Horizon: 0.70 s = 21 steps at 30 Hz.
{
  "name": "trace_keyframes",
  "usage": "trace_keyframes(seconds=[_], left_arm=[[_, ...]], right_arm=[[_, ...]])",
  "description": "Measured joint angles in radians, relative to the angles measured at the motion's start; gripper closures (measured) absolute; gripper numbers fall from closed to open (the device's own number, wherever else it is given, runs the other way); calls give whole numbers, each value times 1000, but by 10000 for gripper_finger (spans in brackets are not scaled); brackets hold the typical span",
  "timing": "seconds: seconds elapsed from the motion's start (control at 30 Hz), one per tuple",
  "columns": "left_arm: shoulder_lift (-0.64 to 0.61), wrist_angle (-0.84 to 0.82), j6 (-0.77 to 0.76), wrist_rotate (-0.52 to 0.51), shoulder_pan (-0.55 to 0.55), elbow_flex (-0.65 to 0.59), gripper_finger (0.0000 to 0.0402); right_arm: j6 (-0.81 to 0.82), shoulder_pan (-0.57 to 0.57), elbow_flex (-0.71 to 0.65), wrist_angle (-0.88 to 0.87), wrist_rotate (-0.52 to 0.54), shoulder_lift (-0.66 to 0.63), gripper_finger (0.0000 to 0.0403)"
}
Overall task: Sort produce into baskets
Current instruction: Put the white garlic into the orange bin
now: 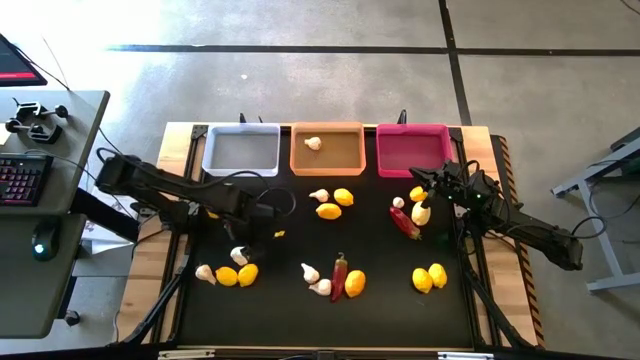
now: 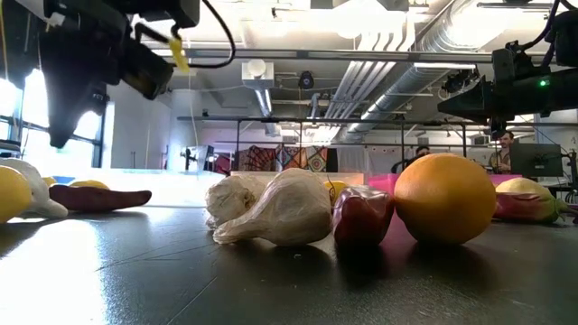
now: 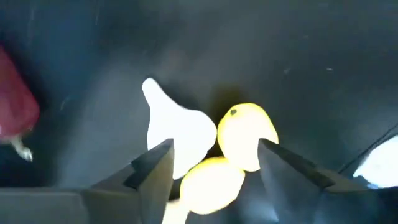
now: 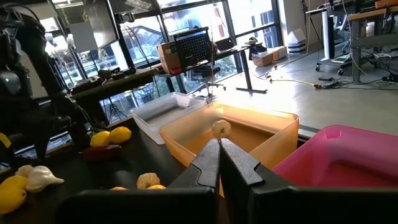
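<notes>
Yellow lemons, white garlic bulbs and dark red chili peppers lie scattered over the black table (image 1: 300, 240). At the near left a garlic bulb (image 1: 205, 272) lies beside two lemons (image 1: 238, 275), with another bulb (image 1: 239, 256) just beyond them. In the near middle two garlic bulbs (image 1: 315, 280), a chili (image 1: 339, 276) and a lemon (image 1: 354, 283) bunch together, and two lemons (image 1: 430, 277) lie at the near right. Two lemons (image 1: 335, 203) and a bulb (image 1: 318, 195) lie mid-table.

Along the far edge stand three baskets: the white one (image 1: 241, 150) on the left, the orange one (image 1: 327, 150) in the middle with one garlic bulb (image 1: 313, 143) in it, the pink one (image 1: 413, 150) on the right.

The left gripper (image 3: 214, 165) hangs above the near-left group, fingers spread wide and holding nothing; its wrist view shows a bulb and two lemons below.

The right gripper (image 4: 219, 163) waits near the pink basket, over a chili (image 1: 404, 221), a bulb (image 1: 421, 212) and what looks like a lemon (image 1: 417, 194), fingers pressed together.
</notes>
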Motion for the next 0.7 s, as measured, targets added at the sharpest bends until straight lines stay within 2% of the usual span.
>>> trace_keyframes(seconds=[0.2, 0.43, 0.7], left_arm=[[53, -5, -11, 2, -2, 0, 125], [122, -106, -38, 36, -20, -1, 122], [140, -78, -18, 25, -18, -11, 122]], right_arm=[[0, 0, 0, 0, 0, 0, 402], [0, 0, 0, 0, 0, 0, 402], [0, 0, 0, 0, 0, 0, 402]])
